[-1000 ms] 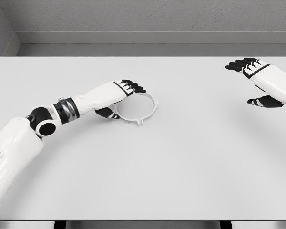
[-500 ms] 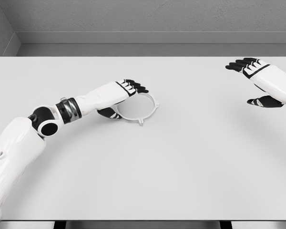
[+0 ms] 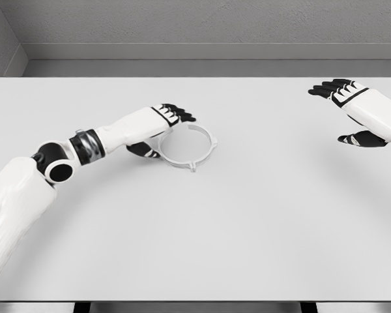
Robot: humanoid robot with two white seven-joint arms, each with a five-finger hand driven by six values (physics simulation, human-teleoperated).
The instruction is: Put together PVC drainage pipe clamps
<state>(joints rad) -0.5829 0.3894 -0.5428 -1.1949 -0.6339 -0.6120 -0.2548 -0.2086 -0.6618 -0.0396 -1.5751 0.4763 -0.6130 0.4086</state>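
Clamp ring [image 3: 189, 146], pale, lay flat on the tabletop [image 3: 260, 215] left of centre. Left hand [image 3: 158, 128] had drawn back slightly from a second earlier, fingers [image 3: 177, 113] curled over the ring's left rim, thumb below; grasp judged unsecured. Right hand [image 3: 352, 111] hovered far right, fingers spread, holding nothing.

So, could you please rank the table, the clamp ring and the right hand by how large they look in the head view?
1. Table, by far.
2. Right hand.
3. Clamp ring.
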